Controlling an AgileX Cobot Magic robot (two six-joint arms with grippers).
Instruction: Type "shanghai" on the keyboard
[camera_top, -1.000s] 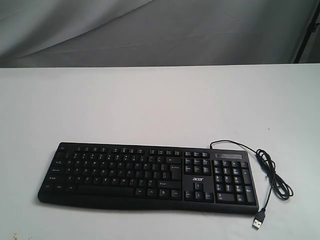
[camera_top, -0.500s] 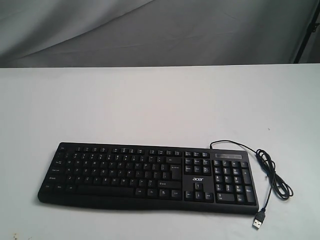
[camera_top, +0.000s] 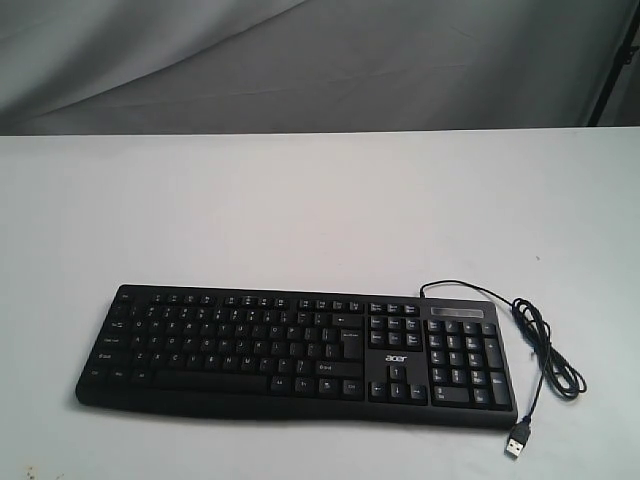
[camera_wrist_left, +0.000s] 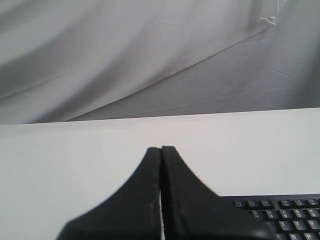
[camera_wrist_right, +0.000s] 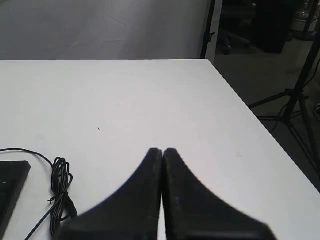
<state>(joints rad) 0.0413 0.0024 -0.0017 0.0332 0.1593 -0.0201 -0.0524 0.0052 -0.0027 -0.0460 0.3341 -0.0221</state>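
Left wrist view: tool (camera_wrist_left: 161, 150) closed, empty

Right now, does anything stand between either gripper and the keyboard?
Nothing visible does. The keyboard lies uncovered on the white table, with its cable coiled off beside the number-pad end. The left gripper and right gripper are both shut.

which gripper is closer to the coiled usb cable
Right. The right gripper hangs near the coiled cable, beyond the end of the keyboard. The left gripper sits by the keyboard's key rows, with no cable in its view.
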